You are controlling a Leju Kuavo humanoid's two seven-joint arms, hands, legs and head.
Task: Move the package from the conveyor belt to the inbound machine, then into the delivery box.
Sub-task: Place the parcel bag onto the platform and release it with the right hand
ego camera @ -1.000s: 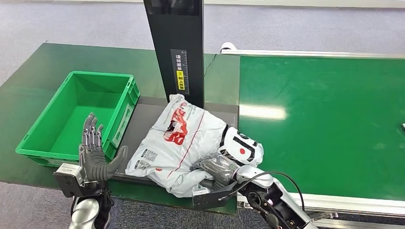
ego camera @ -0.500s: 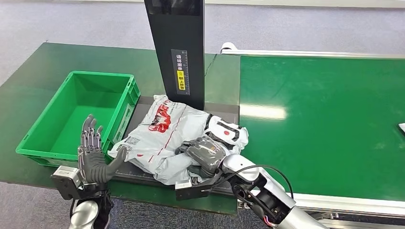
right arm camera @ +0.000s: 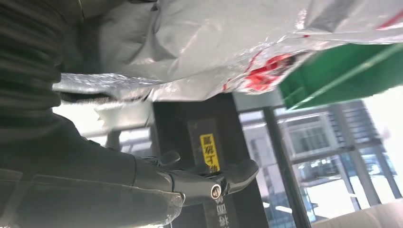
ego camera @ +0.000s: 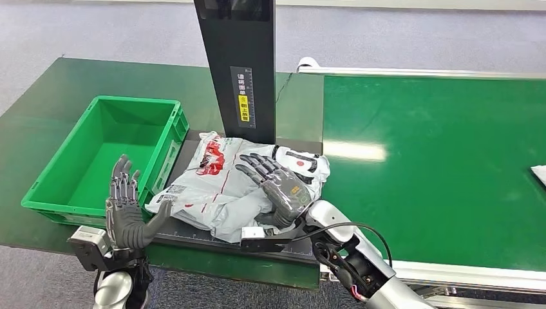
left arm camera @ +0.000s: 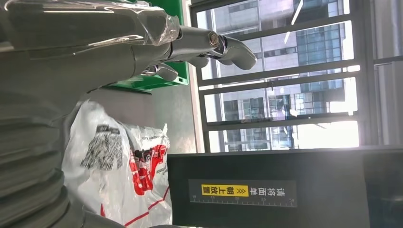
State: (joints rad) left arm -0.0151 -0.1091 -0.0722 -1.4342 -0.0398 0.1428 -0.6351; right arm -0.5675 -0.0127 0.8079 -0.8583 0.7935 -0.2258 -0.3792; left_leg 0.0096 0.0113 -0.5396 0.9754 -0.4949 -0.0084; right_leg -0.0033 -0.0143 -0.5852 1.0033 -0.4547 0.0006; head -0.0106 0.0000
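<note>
**Soft mail bag on the scan plate, both hands free**

The package point(ego camera: 225, 183), a white plastic mail bag with red print, lies crumpled on the dark plate of the inbound machine point(ego camera: 239, 71), at the foot of its black post, between the green crate point(ego camera: 45, 193) and the conveyor belt point(ego camera: 438, 167). The right hand point(ego camera: 277, 187) hovers over the bag's right side with its fingers point(ego camera: 254, 164) spread wide, gripping nothing. Whether the palm touches the plastic cannot be told. The left hand point(ego camera: 125, 209) stands upright at the tabletop's point(ego camera: 58, 84) near edge, just beside the crate's corner, fingers straight and apart, also holding nothing.

The bag looks light, limp and slick: it sags, wrinkles, and will likely fold or slide if taken by one thin edge. A hold on a bunched fold near its middle or thicker end, or a scoop between both palms from opposite sides, seems safest for carrying it over the crate wall.
</note>
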